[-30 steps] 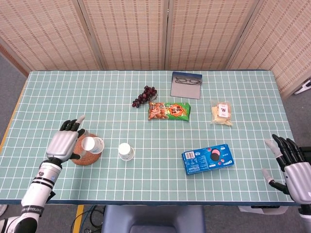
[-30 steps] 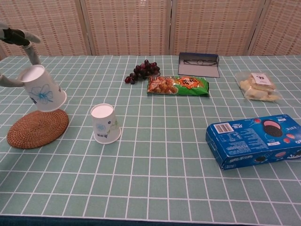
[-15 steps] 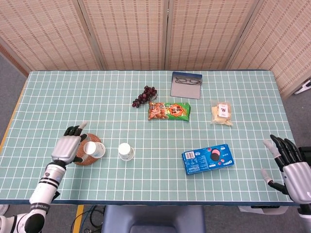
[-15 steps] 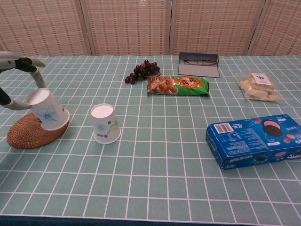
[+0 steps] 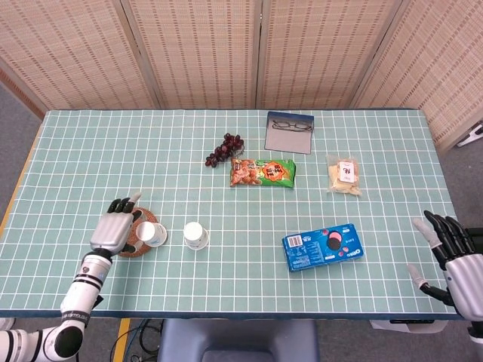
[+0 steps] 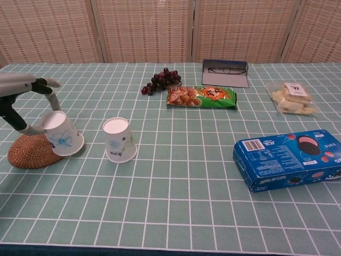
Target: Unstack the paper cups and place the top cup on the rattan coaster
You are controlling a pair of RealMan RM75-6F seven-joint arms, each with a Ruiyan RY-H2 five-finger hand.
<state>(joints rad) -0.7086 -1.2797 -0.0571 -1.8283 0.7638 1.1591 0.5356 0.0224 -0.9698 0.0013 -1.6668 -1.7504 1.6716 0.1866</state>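
Taking the rattan coaster [image 6: 26,152] as the mark, the left hand [image 5: 115,231] sits right over its left part, fingers clasped round a paper cup [image 6: 62,134] turned upside down. The cup is tilted, its wide rim down on the coaster's right edge and hanging a little past it toward the table, its base leaning back into the hand. It looks to me as though it is resting on the mat but not yet flat or centred, and the hand has not let go.

Just to the right of the coaster, apart from it, the second paper cup [image 6: 119,140] stands upside down on the green checked cloth [image 6: 176,202]. So the unstacking is plainly done: two cups, two places. What remains, by my reckoning, is to square the held cup on the coaster and release it.

Further right and toward the back of the table lie a bunch of dark grapes [image 5: 225,148], a green snack packet [image 5: 262,172] and a glasses case [image 5: 289,133] with spectacles on it. Beyond those is a clear bag of biscuits [image 5: 344,175], and nearer the front a blue cookie box [image 5: 322,246]. Far right of the coaster, at the table's corner, the right hand [image 5: 453,254] hangs with fingers spread, holding nothing.
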